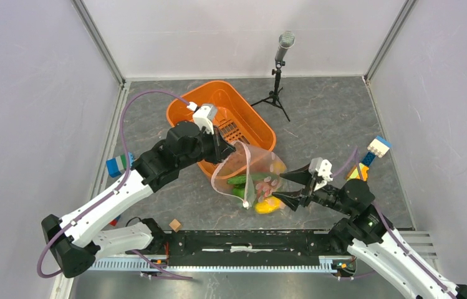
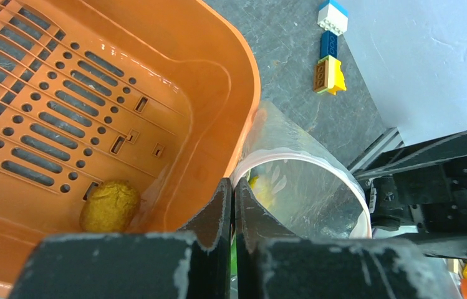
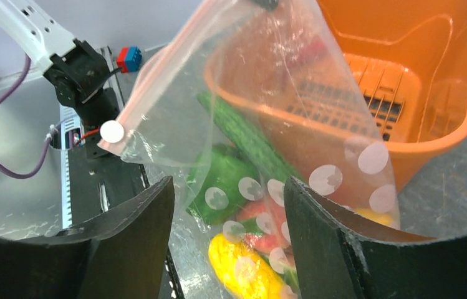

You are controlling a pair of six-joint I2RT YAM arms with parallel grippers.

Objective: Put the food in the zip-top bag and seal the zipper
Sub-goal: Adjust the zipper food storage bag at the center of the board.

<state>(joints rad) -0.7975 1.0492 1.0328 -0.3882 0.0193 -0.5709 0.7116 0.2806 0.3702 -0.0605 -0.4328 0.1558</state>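
The zip-top bag hangs open beside the orange basket, lifted by its mouth edge. My left gripper is shut on that edge; its fingers pinch the rim in the left wrist view, with the zipper curving round the open mouth. Inside the bag lie a cucumber, a green pepper, a red pepper and a yellow piece. My right gripper is open, its jaws pointing at the near side of the bag. A yellowish lumpy piece lies in the basket.
The orange slotted basket stands behind the bag. A microphone on a tripod stands at the back. Building blocks lie at the right, another block at the left, and a wooden cube near the front rail.
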